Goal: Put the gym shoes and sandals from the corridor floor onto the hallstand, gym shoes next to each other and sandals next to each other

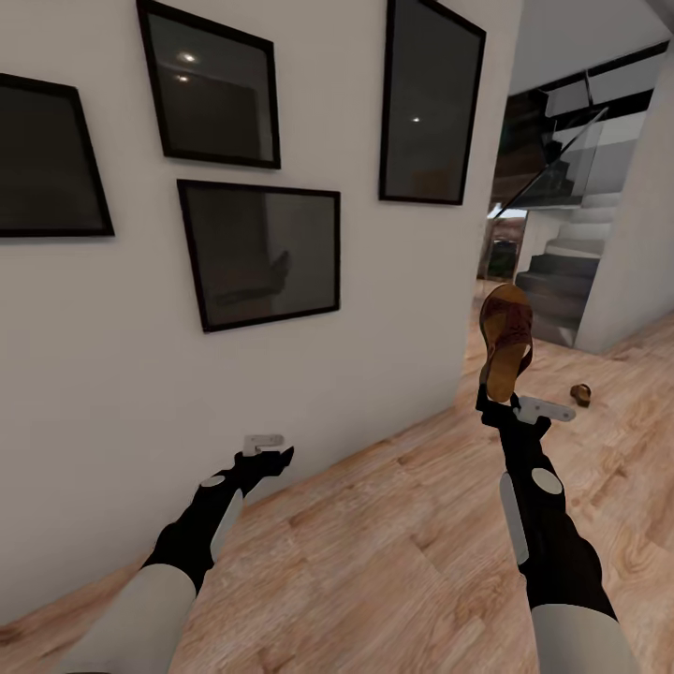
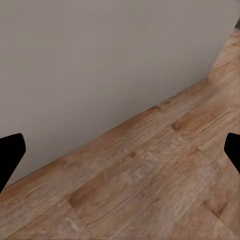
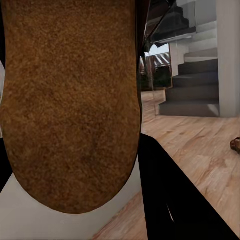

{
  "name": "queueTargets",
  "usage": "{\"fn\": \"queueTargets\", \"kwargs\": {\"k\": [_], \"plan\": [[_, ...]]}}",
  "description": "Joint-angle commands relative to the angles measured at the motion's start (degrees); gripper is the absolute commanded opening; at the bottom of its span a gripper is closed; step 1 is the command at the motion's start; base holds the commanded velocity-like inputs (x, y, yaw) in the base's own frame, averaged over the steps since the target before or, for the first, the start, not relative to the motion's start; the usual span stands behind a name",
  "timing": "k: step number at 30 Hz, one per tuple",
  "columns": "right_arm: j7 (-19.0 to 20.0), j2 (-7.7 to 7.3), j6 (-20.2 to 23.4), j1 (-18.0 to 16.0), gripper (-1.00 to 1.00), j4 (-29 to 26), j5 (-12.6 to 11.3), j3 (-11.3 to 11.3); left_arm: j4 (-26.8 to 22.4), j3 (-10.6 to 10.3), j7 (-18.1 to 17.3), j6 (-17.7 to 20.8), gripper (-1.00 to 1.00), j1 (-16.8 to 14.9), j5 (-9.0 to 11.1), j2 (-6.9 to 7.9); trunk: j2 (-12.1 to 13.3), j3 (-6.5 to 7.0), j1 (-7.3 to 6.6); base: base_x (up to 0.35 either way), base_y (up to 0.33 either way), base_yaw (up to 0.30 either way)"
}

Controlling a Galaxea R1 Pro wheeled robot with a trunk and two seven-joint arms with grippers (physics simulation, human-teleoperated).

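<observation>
My right gripper (image 1: 499, 398) is shut on a brown sandal (image 1: 506, 339), which stands upright above the fingers with its tan sole toward the camera. In the right wrist view that sandal's sole (image 3: 70, 100) is close against the lens, with a dark finger (image 3: 175, 200) beside it. A second sandal (image 1: 581, 394) lies on the corridor floor (image 1: 393, 552) further off to the right, its edge (image 3: 235, 145) also visible from the right wrist. My left gripper (image 1: 281, 456) hangs low near the wall, open, its fingertips (image 2: 10, 155) wide apart over bare planks. The gym shoes and hallstand are out of view.
A white wall (image 1: 374, 309) with several dark framed pictures (image 1: 262, 253) runs along my left. The wall ends at a corner ahead. Beyond it a dark staircase (image 1: 562, 271) with a glass rail rises at the far right.
</observation>
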Motion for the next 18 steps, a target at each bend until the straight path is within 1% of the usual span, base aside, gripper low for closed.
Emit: {"fn": "queueTargets", "kwargs": {"k": [1, 7, 10, 18], "plan": [[-0.1, 0.03, 0.1, 0.0, -1.00, 0.0, 0.1, 0.0, -0.1, 0.3, -0.4, 0.4, 1.00, 0.0, 0.1, -0.06, 0.0, -0.07, 0.01, 0.268, -0.238, 0.000], [-0.1, 0.03, 0.1, 0.0, -1.00, 0.0, 0.0, 0.0, -0.1, 0.3, -0.4, 0.4, 1.00, 0.0, 0.1, -0.06, 0.0, -0.09, 0.01, 0.268, -0.238, -0.001], [-0.1, 0.03, 0.1, 0.0, -1.00, 0.0, 0.0, 0.0, -0.1, 0.3, -0.4, 0.4, 1.00, 0.0, 0.1, -0.06, 0.0, -0.09, 0.01, 0.268, -0.238, -0.071], [-0.1, 0.03, 0.1, 0.0, -1.00, -0.1, 0.0, 0.0, -0.1, 0.3, -0.4, 0.4, 1.00, 0.0, 0.1, -0.06, 0.0, -0.09, 0.01, 0.269, -0.233, -0.263]]}}
